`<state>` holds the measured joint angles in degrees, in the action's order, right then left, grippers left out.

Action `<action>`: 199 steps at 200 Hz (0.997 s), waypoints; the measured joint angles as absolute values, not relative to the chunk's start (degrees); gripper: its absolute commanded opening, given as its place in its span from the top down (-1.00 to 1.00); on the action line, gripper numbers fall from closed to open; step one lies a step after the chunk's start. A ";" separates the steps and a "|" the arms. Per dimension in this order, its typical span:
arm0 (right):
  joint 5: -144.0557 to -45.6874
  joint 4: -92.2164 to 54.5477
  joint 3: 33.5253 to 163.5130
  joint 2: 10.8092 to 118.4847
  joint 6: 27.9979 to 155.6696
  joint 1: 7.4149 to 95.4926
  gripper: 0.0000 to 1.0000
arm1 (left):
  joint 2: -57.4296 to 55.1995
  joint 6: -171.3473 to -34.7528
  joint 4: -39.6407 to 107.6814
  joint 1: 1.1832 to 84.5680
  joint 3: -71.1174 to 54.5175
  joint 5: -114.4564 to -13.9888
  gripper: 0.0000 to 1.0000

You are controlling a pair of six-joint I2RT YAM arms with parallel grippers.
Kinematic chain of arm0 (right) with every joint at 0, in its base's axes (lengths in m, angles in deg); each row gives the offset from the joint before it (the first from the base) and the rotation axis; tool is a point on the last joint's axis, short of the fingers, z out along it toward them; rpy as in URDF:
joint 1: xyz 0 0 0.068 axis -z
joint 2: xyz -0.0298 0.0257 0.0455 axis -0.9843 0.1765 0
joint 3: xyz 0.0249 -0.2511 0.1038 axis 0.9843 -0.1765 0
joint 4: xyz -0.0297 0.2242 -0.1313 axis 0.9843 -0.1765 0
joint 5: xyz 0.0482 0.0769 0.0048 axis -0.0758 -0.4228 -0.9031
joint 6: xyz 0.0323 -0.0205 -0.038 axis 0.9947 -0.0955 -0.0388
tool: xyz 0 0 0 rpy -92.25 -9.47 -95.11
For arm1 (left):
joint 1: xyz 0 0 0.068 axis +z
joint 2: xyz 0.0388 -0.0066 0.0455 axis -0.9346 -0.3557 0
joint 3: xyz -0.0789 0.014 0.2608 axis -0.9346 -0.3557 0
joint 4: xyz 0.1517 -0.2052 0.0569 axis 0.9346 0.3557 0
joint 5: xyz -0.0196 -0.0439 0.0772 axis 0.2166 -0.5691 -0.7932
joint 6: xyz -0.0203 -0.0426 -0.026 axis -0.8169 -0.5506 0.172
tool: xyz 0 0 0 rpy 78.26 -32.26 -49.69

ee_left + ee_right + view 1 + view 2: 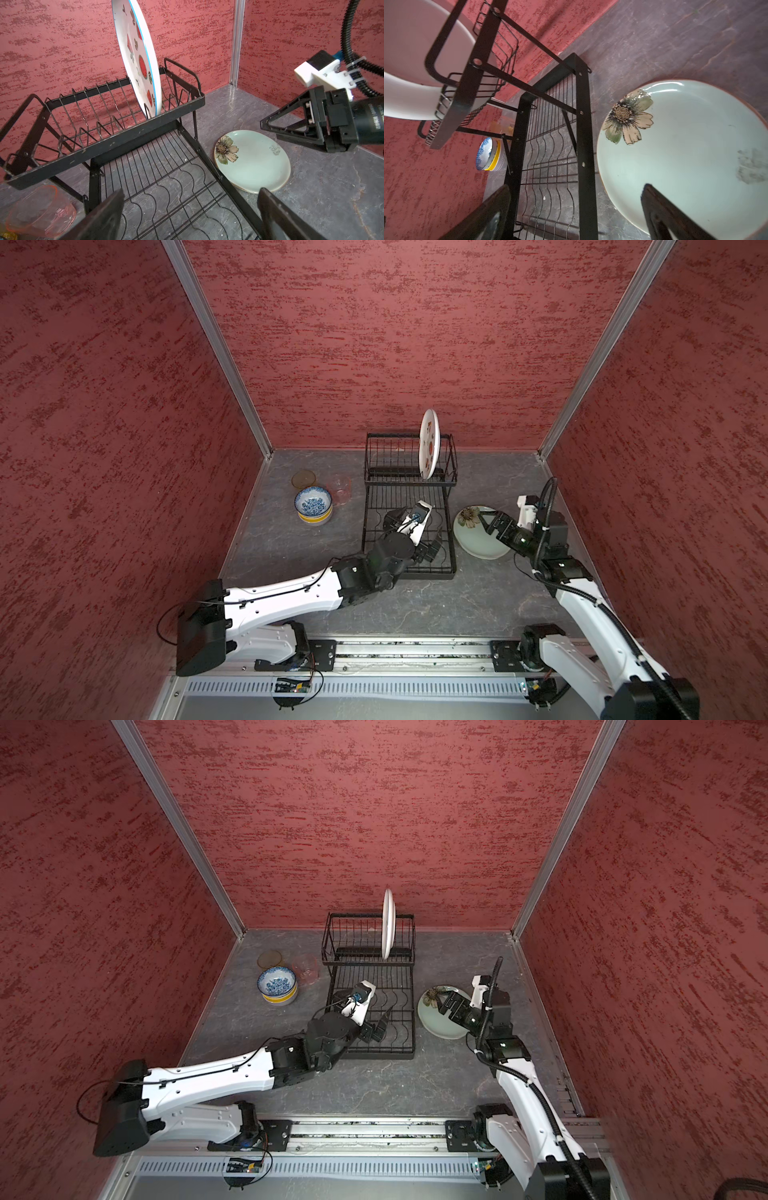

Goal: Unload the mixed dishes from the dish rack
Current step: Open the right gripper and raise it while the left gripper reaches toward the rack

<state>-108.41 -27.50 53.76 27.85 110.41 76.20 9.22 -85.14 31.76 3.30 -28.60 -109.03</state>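
Left wrist view: watermelon plate (141, 62) stands upright in the raised tier of dish rack (116, 143), upper centre of frame, the only dish in it. Both open, empty: left pincer (190, 199) over lower tier, right pincer (270, 131) at frame right. Advice: clamp the rim, lift straight up clear of wires.

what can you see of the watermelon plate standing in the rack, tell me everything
The watermelon plate is round, white and glossy, ceramic by its look, with a thin blue rim line and printed red watermelon slices and small dark leaves on its face; the back is plain white. It stands on edge, slightly tilted, slotted between wires near the right end of the raised back tier of the dish rack, rising well above it. Only the rack touches it.
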 measured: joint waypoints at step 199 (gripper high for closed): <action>-112.63 -17.64 45.45 21.38 113.88 75.08 -0.98 | 6.81 -94.08 41.27 13.55 -12.71 -98.70 -0.99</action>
